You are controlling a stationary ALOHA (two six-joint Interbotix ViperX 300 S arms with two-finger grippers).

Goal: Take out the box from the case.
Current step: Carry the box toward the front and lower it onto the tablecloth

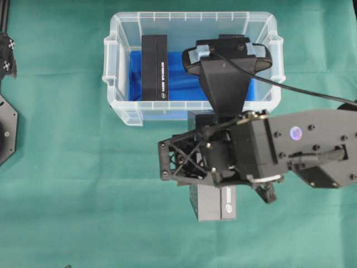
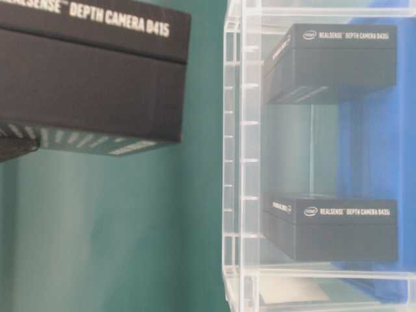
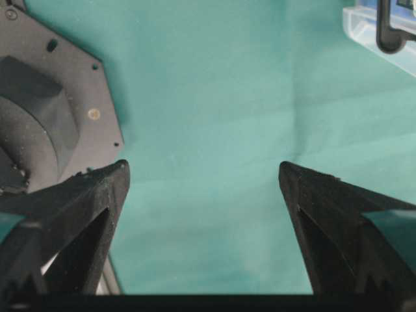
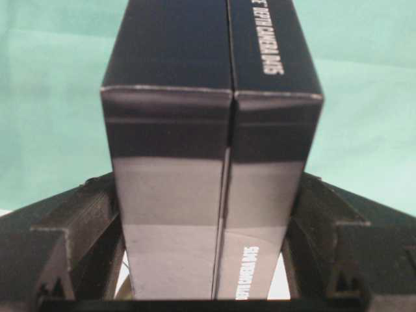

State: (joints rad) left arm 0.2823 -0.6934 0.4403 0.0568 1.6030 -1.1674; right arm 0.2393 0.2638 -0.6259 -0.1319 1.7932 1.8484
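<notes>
While my right gripper (image 4: pixel 208 273) clamps its fingers (image 4: pixel 84 240) on the black box (image 4: pixel 208 149), I hold it above the green cloth (image 1: pixel 83 212), outside the case (image 1: pixel 120 114) and just beside its near wall. Two more black boxes stand inside. My left gripper (image 3: pixel 205 214) hangs with fingers wide apart, holding nothing.

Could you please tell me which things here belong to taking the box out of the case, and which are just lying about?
Job:
held box
right gripper
case

Lying about:
two other boxes, inside the case
left gripper, open
green cloth
</notes>
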